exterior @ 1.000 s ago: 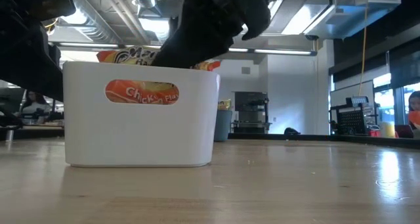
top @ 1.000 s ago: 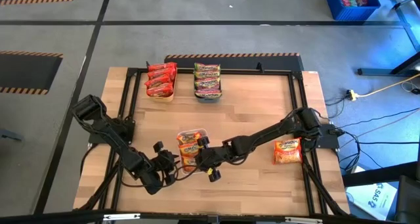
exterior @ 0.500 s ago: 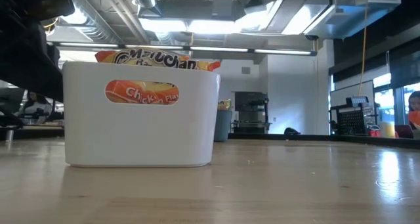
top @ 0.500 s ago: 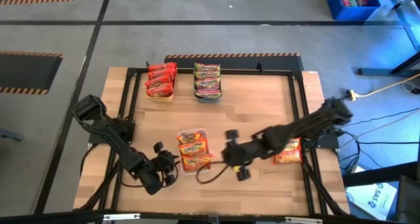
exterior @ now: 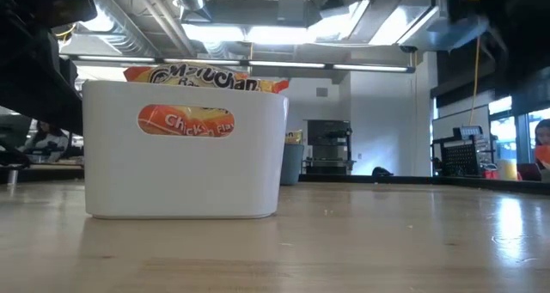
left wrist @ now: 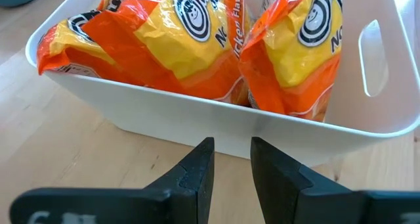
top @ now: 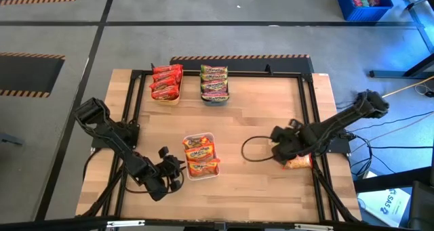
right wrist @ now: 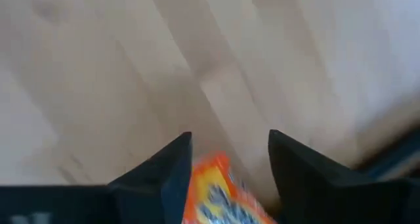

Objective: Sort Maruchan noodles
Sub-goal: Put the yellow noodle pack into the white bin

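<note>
Right claw (right wrist: 230,155) partly open, empty, hovering above orange Maruchan packet (top: 298,162) near tabletop (top: 258,116) right edge. Left claw (left wrist: 232,159) narrow, empty, just beside white tray (top: 212,171) of orange packets (left wrist: 170,40). Red and green-edged packets at far side.

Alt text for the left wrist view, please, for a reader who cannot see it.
A white tray on a wooden table holds orange-and-yellow noodle packets standing on edge. The left gripper sits just outside its near wall, its two dark fingers slightly apart and holding nothing.
</note>
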